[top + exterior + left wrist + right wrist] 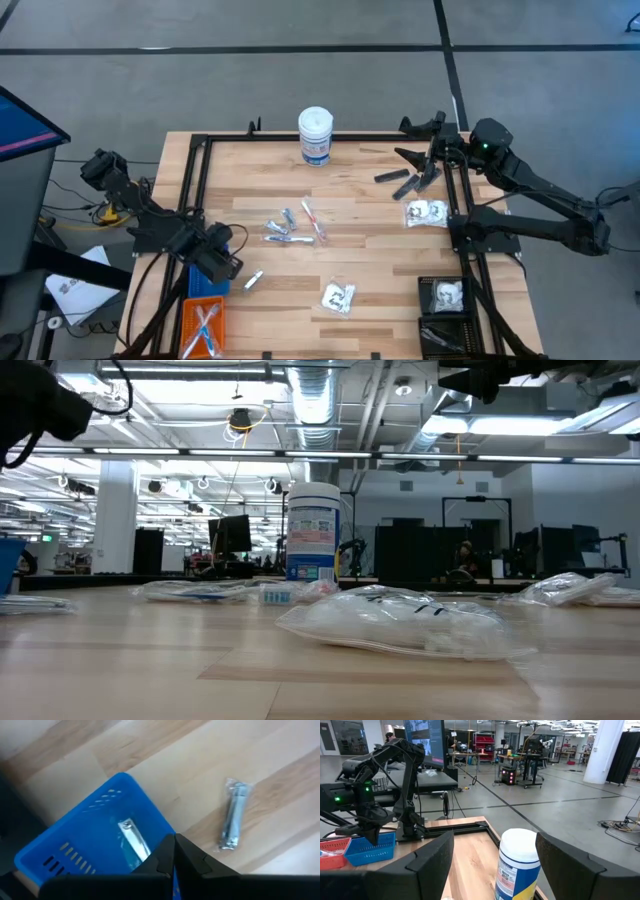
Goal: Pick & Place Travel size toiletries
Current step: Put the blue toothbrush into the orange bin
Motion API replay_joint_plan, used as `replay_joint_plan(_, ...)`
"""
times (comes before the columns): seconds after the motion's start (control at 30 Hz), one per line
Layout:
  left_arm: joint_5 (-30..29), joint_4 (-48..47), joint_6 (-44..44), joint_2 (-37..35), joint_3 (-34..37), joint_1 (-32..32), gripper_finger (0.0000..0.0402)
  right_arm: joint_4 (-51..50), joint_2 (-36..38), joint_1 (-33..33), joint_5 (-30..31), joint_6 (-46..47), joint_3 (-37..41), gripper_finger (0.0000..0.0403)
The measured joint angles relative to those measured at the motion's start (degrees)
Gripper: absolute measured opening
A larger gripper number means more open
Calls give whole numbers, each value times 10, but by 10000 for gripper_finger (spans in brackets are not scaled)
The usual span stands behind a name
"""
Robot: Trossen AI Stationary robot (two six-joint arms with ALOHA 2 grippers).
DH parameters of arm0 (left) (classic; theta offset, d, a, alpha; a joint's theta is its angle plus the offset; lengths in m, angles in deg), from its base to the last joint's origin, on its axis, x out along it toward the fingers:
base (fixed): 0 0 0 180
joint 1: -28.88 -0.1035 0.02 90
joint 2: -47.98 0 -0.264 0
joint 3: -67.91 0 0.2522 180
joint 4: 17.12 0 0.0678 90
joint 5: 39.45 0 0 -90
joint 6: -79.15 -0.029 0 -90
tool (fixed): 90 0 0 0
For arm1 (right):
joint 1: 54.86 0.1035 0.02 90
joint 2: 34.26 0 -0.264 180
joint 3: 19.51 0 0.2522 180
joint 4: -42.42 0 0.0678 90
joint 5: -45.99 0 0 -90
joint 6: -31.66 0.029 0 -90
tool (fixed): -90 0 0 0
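Note:
Travel size toiletries lie across the wooden table: silver-blue tubes (279, 229), white-and-red sticks (313, 220), clear packets (338, 297) (427, 213) and black pieces (400, 182). One wrapped tube (233, 815) lies alone beside the blue bin (95, 837), which holds a silver item (134, 839). My left gripper (174, 841) hangs shut above the blue bin's edge (222, 262), with nothing between its fingers. My right gripper (492, 865) stands open, raised and level at the far right (412, 140), facing the white canister (519, 865) without touching it.
An orange bin (200, 330) with sticks sits at the near left, just in front of the blue bin. A black bin (447, 296) at the near right holds a packet. The tall canister (315, 135) stands at the far edge. A black frame (195, 175) runs along the table's sides.

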Motion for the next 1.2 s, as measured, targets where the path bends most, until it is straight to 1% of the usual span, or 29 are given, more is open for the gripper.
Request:
replay_joint_plan(0.17,-36,1,-18,0,-19,0,1,0,0,0,0,0,0,276)
replay_joint_plan(0.33,-56,3,-33,0,-24,0,1,0,0,0,0,0,0,276)
replay_joint_plan(0.73,-60,8,-39,0,-24,0,1,0,0,0,0,0,0,276)
replay_joint_plan(1.2,-123,83,-127,0,-24,-3,1,2,0,0,0,0,0,276)
